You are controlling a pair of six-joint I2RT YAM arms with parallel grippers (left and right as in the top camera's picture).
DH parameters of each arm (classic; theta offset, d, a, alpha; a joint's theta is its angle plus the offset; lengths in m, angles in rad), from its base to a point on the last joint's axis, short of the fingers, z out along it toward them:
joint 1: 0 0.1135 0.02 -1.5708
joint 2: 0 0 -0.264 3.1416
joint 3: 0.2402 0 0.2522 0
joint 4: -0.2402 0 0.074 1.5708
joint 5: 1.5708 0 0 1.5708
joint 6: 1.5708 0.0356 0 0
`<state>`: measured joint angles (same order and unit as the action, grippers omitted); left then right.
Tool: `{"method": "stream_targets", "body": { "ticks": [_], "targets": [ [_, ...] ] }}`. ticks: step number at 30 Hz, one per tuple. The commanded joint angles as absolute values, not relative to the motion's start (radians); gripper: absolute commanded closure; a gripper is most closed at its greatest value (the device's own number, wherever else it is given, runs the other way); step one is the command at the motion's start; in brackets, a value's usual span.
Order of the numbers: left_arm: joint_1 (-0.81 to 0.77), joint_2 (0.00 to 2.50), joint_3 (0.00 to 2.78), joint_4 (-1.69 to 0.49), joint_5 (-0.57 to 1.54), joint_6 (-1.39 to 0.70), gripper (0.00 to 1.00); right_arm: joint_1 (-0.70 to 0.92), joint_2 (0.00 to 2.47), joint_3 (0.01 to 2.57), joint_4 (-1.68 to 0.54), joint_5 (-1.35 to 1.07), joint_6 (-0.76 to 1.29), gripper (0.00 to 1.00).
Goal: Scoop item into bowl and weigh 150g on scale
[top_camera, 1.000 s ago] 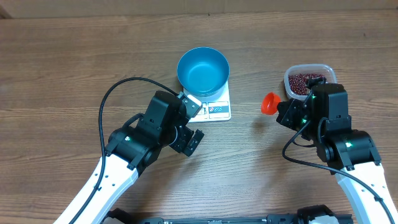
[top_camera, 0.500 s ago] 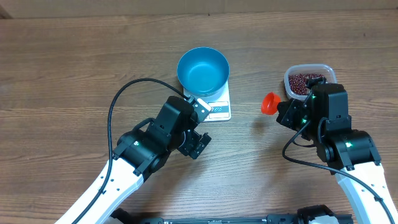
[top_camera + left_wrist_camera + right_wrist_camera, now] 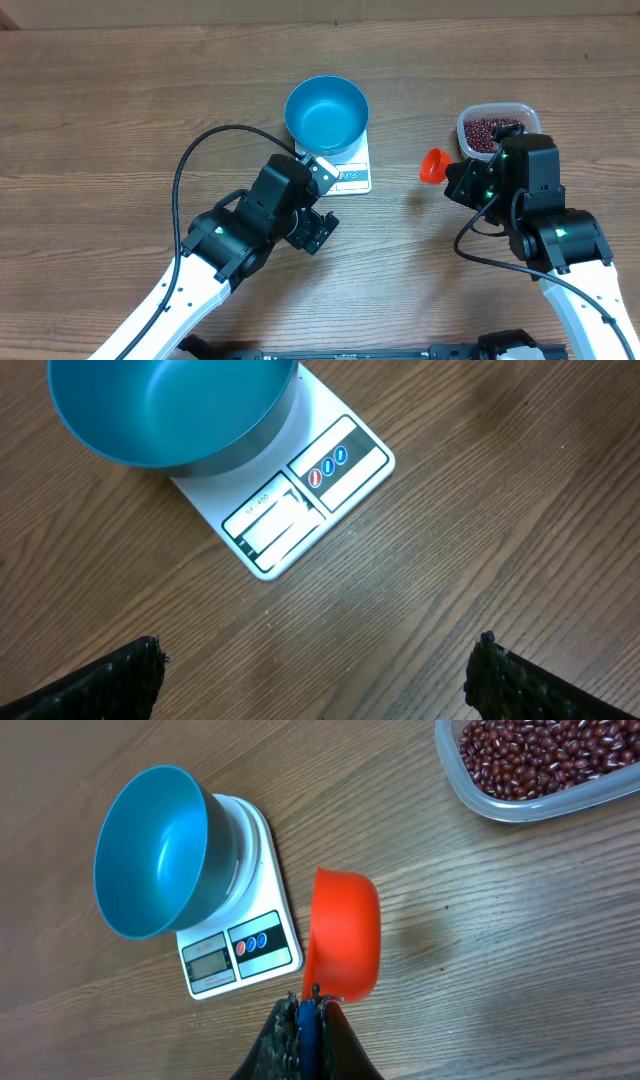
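Note:
The blue bowl (image 3: 326, 115) stands empty on the white scale (image 3: 352, 177). The item, maroon beans (image 3: 488, 129), fills a clear tub at the right. My left gripper (image 3: 322, 200) hovers open just in front of the scale's display edge; in the left wrist view its fingertips (image 3: 130, 670) stand wide apart over bare wood, with the scale (image 3: 300, 500) and bowl (image 3: 170, 410) ahead. My right gripper (image 3: 308, 1005) is shut on the blue handle of an orange scoop (image 3: 345, 935), held between the scale (image 3: 250, 935) and the beans (image 3: 540, 755).
The clear tub (image 3: 528, 112) sits at the table's right, close behind my right wrist. A black cable (image 3: 215, 135) loops over the wood left of the scale. The table's far edge runs along the top of the overhead view.
The left arm slid to the right, nearer the scale's front, then stopped. The right arm and scoop have stayed put.

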<state>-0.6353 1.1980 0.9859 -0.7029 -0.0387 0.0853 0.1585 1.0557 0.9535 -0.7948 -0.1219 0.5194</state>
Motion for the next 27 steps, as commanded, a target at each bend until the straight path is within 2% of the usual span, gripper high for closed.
{"method": "stream_targets", "body": {
  "ticks": [1, 27],
  "targets": [
    [-0.637, 1.204, 0.984, -0.699, -0.048, 0.097, 0.01, 0.155, 1.050, 0.983, -0.788, -0.104, 0.472, 0.96],
    [-0.637, 1.204, 0.984, -0.700, -0.048, 0.097, 0.01, 0.156, 1.050, 0.983, -0.765, -0.105, 0.418, 0.96]
  ]
}}
